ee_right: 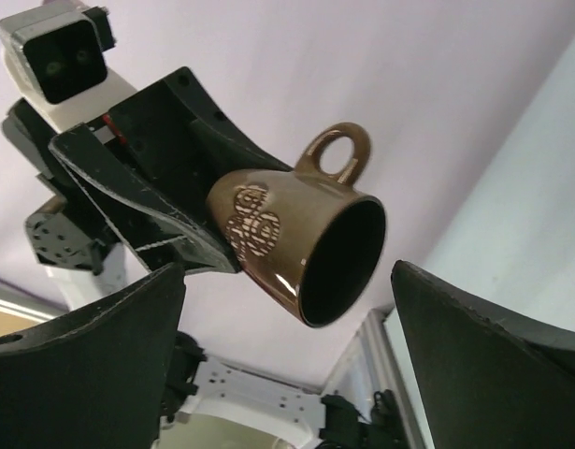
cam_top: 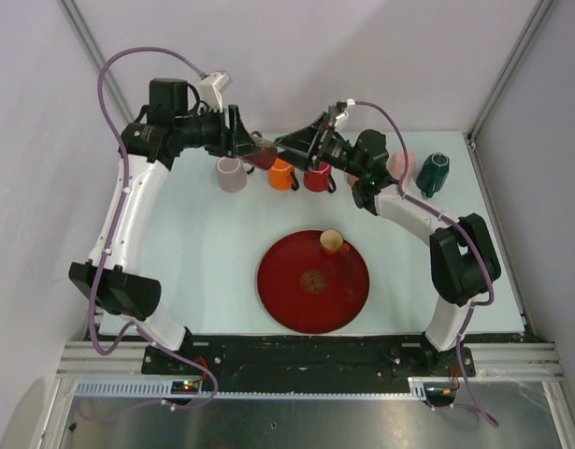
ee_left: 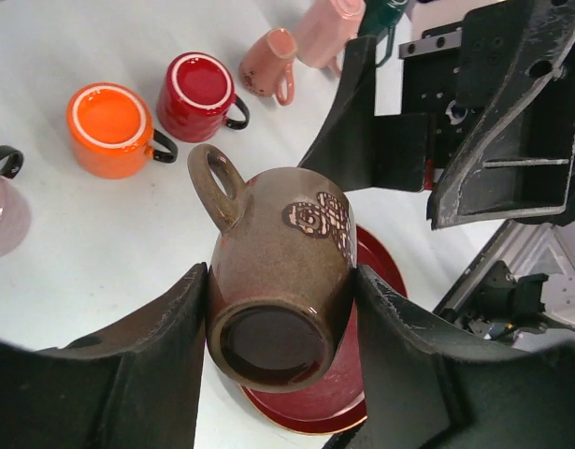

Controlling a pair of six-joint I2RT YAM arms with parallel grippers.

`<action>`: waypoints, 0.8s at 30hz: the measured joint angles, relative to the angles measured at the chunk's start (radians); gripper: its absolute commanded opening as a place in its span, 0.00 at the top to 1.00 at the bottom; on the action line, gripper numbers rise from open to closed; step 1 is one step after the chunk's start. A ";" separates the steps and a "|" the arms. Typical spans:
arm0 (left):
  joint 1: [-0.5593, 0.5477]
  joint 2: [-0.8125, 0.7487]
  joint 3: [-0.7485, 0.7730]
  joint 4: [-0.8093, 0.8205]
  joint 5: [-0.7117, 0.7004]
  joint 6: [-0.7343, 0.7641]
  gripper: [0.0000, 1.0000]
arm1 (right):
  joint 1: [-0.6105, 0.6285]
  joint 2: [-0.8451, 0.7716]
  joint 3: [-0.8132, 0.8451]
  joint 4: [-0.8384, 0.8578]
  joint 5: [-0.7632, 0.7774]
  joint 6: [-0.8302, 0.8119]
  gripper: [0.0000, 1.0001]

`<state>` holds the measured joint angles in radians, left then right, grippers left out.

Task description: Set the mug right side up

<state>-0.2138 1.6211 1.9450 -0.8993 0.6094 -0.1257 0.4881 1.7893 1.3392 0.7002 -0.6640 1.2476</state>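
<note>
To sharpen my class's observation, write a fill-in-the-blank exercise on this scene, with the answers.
1. The left pincer grips a ___ mug.
2. The right pincer is ___, not shut.
3. The plate holds ___ cup.
Missing words: brown; open; one.

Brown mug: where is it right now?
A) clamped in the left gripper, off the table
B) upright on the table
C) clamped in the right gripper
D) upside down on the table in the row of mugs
A: the left wrist view shows the left gripper pressed on both sides of the brown mug, and in the right wrist view the right gripper is spread wide, not touching it.
</note>
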 measured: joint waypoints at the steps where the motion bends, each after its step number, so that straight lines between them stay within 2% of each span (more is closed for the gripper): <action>1: -0.003 0.000 0.005 0.000 0.007 -0.004 1.00 | 0.005 0.005 0.001 0.022 -0.001 0.030 0.07; 4: -0.014 0.002 0.008 -0.001 0.027 -0.007 1.00 | 0.020 0.026 0.020 0.083 -0.012 0.108 0.18; 6: -0.023 0.003 0.008 -0.001 0.035 -0.008 1.00 | 0.027 0.041 0.038 0.122 -0.019 0.150 0.33; 8: -0.029 0.006 0.010 -0.001 0.049 -0.008 1.00 | 0.034 0.058 0.056 0.160 -0.028 0.193 0.62; 9: -0.031 0.008 0.012 0.000 0.055 -0.008 1.00 | 0.037 0.065 0.061 0.174 -0.032 0.213 0.81; 10: -0.031 0.008 0.013 0.002 0.063 -0.009 1.00 | 0.036 0.072 0.065 0.188 -0.036 0.231 0.90; 13: -0.030 0.009 0.017 0.006 0.119 -0.027 1.00 | 0.031 0.094 0.065 0.265 -0.057 0.313 0.99; 14: -0.028 0.010 0.017 0.010 0.143 -0.033 0.96 | 0.025 0.095 0.065 0.288 -0.066 0.330 0.99; 15: -0.028 0.010 0.017 0.016 0.159 -0.034 0.84 | 0.020 0.095 0.063 0.306 -0.071 0.341 1.00; 17: -0.029 0.010 0.016 0.026 0.176 -0.032 0.32 | 0.014 0.085 0.051 0.329 -0.072 0.355 1.00; 18: -0.029 0.010 0.012 0.029 0.184 -0.032 0.16 | 0.012 0.076 0.044 0.321 -0.074 0.351 1.00; 20: -0.029 0.010 0.001 0.034 0.178 -0.026 0.04 | 0.007 0.050 0.032 0.276 -0.079 0.320 1.00; 24: -0.012 0.008 -0.015 0.020 0.116 0.004 0.01 | -0.027 -0.065 0.020 -0.056 -0.037 0.089 1.00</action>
<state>-0.2256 1.6291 1.9297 -0.8791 0.7258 -0.1219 0.4606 1.7241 1.3594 0.6445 -0.7013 1.3361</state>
